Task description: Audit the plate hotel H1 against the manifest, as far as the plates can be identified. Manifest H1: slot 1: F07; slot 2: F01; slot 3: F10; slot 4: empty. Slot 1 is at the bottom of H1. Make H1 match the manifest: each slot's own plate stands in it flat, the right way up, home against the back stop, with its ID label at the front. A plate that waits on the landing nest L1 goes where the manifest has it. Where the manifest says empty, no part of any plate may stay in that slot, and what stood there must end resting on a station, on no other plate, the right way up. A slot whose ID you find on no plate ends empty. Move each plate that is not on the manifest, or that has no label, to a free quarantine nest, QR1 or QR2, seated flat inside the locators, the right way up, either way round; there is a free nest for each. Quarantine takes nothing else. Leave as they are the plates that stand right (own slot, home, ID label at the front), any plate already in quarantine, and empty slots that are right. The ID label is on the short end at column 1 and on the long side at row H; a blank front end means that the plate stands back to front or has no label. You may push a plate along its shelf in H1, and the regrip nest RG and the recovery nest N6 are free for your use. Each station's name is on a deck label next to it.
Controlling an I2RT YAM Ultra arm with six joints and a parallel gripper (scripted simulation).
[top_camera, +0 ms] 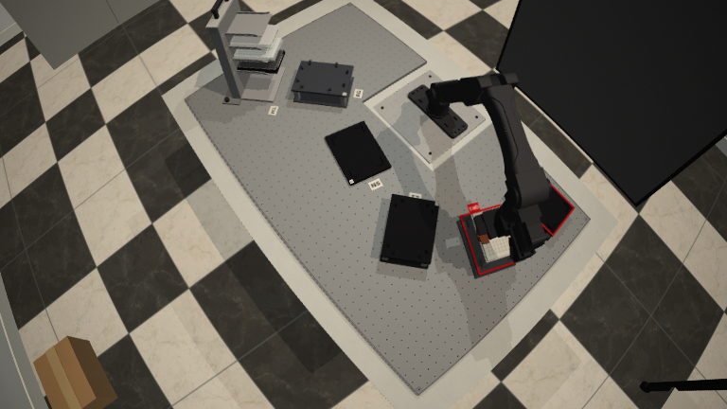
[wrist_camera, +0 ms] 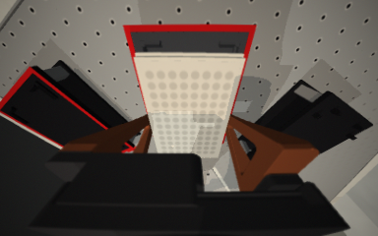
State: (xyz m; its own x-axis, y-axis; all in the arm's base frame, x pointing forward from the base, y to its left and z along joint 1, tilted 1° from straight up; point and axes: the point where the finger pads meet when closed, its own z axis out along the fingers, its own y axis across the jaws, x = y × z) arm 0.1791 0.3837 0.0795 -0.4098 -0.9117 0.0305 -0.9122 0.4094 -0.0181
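My gripper (wrist_camera: 188, 117) (top_camera: 485, 243) is low over the red-framed quarantine nest at the right of the deck. Its brown fingers are shut on the long sides of a white well plate (wrist_camera: 189, 98). The plate is held level and lengthwise above the nest's red frame (wrist_camera: 189, 36), not yet down in it. The plate also shows in the top view (top_camera: 498, 246), half hidden by the arm. I see no label on it from here. The plate hotel H1 (top_camera: 252, 56) stands at the far left with a dark plate low down and pale plates on shelves above.
A second red-framed nest (top_camera: 558, 211) lies beside the arm and shows in the wrist view (wrist_camera: 44, 108). A raised black nest (top_camera: 410, 230) stands left of the gripper. The flat N6 nest (top_camera: 357, 151) and the RG block (top_camera: 321, 82) lie further back.
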